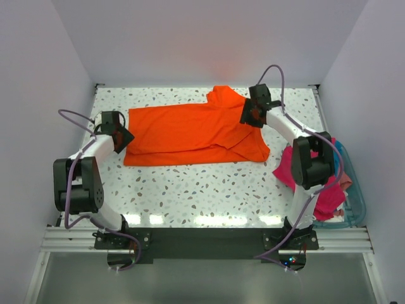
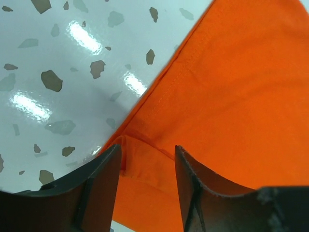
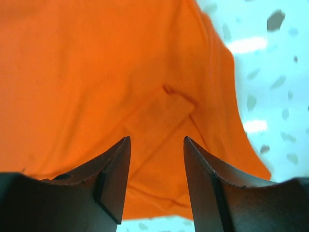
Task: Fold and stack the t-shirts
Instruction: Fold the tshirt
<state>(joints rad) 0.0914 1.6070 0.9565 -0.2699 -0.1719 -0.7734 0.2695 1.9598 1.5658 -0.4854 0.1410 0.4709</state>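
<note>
The bright orange t-shirt (image 1: 190,134) lies spread flat across the middle of the speckled table, folded lengthwise. My left gripper (image 1: 124,139) is open at the shirt's left edge; in the left wrist view (image 2: 147,154) a folded corner of orange cloth (image 2: 231,87) lies between the fingers. My right gripper (image 1: 248,118) is open over the shirt's right end near a sleeve; the right wrist view (image 3: 157,145) shows orange cloth (image 3: 96,72) below its open jaws. A magenta-pink shirt (image 1: 329,193) and a paler pink one (image 1: 345,182) are heaped in the bin at the right.
The teal plastic bin (image 1: 355,196) sits at the table's right edge behind my right arm. White walls close in the table at the back and both sides. The speckled tabletop (image 1: 202,190) lies bare in front of the orange shirt.
</note>
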